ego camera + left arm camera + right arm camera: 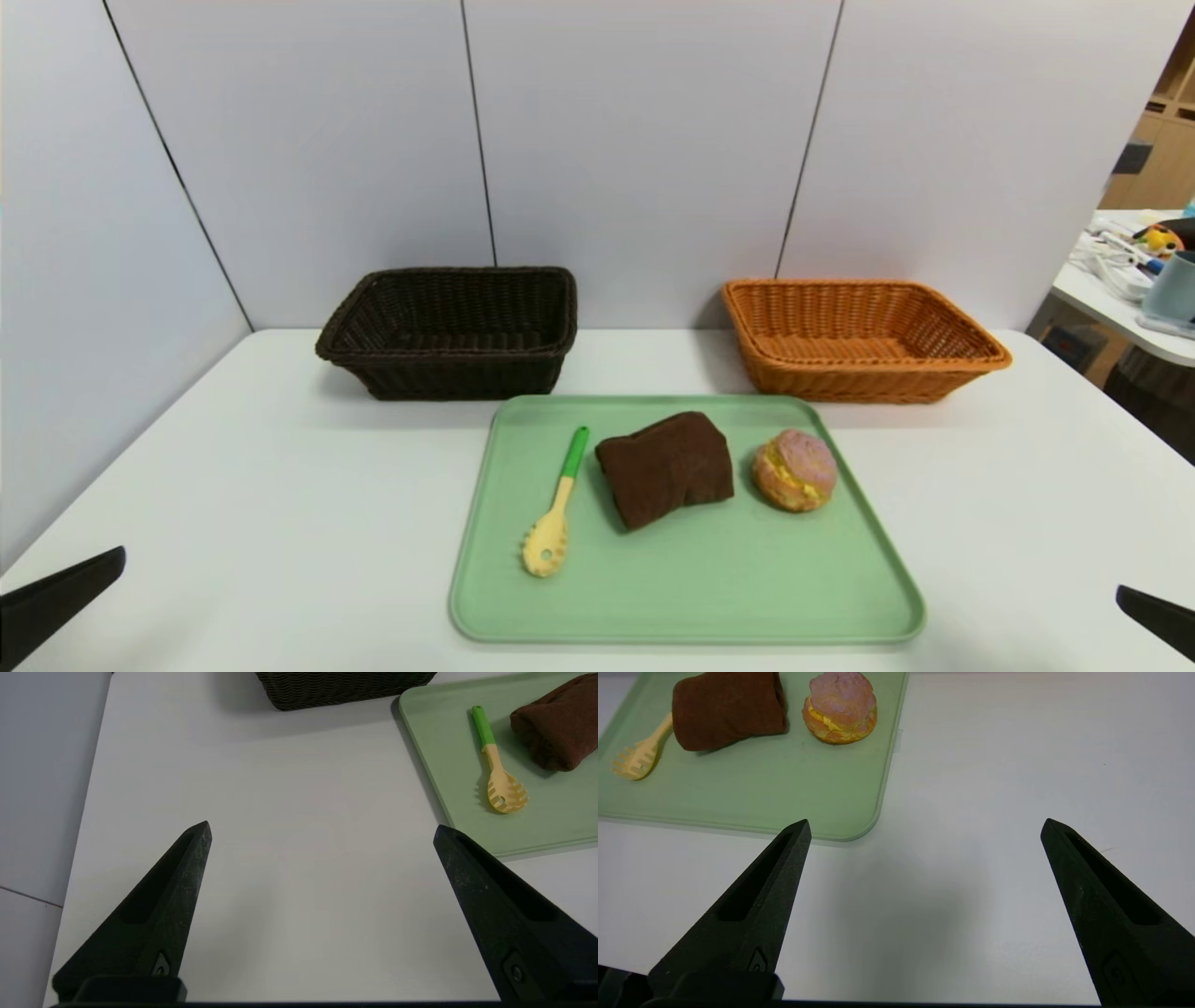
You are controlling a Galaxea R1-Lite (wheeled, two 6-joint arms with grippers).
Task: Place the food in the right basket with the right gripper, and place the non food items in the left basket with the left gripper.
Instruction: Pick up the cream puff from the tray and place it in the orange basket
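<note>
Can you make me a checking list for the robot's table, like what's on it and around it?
Surface: white table, green tray on it
Job's things: pasta spoon, folded brown towel and bun on the tray; dark basket and orange basket behind it
Clutter: nothing seen on the table
Tools: left tool and right tool open over the table, holding nothing
Cables: white ones on the side table
Surroundings: pale panels; side table at right
</note>
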